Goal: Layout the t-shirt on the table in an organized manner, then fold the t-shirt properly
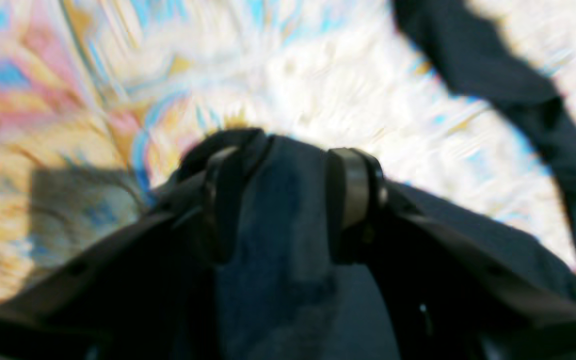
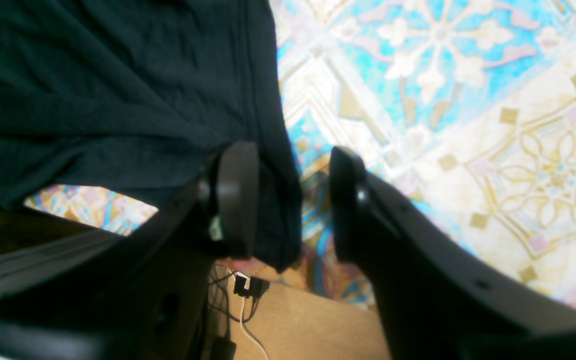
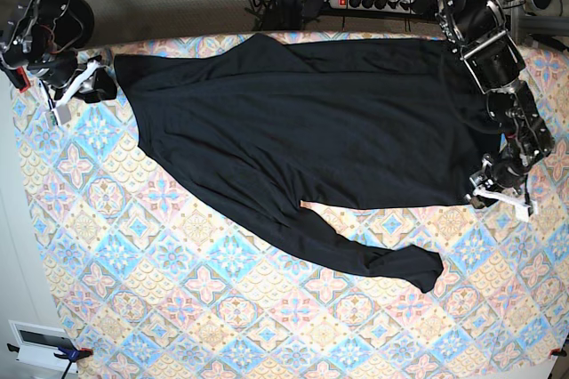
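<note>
A: Where does the t-shirt (image 3: 302, 139) lie?
B: Spread across the far half of the table (image 3: 204, 308), one sleeve trailing toward the bare near half.
A: And the edges?
B: The right gripper (image 2: 288, 200) sits at the far corner with its jaws spread, a hem corner lying below them near the table's rim. The left gripper (image 1: 288, 200) is open above black fabric near the opposite side.
A: Anything around?
B: A power strip (image 3: 382, 1) and cables beyond the far edge.

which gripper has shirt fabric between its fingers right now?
Neither: the left gripper is open above black t-shirt fabric. The right gripper stands open, the hem beside one finger only.
</note>
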Robot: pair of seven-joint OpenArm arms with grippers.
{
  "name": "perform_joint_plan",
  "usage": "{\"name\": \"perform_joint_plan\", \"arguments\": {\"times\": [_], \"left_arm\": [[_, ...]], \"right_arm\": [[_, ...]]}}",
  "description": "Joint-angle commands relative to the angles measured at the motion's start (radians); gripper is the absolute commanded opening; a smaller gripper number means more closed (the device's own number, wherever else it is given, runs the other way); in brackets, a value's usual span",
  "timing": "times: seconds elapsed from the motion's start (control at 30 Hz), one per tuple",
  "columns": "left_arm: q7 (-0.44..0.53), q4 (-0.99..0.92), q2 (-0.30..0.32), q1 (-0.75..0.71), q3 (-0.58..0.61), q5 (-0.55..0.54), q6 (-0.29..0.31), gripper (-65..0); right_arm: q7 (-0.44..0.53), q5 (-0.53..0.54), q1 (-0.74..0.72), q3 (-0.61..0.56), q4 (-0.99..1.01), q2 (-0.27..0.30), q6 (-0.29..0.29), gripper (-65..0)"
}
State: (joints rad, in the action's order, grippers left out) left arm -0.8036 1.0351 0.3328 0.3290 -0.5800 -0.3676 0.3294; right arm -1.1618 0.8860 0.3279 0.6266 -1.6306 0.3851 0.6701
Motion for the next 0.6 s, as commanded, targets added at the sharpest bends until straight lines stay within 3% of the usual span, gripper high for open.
{"name": "perform_joint_plan", "arguments": {"times": [0.0,0.17,0.57], "left_arm": [[0.045,-0.008,0.024,0.043,0.001,0.000,0.004,-37.7],[0.128,-0.105,0.024,0.074,0.004,0.057,0.004,-37.7],[0.192,-0.220,0.022,0.075,0.004,0.078,0.004,-40.4]], "right_arm": [[0.016,0.017,-0.005,0.006,-0.015,0.021,0.003,-42.3],[0.016,0.017,-0.005,0.006,-0.015,0.021,0.003,-42.3],[0.013,0.017,-0.020,0.003,-0.015,0.021,0.003,-42.3]]}}
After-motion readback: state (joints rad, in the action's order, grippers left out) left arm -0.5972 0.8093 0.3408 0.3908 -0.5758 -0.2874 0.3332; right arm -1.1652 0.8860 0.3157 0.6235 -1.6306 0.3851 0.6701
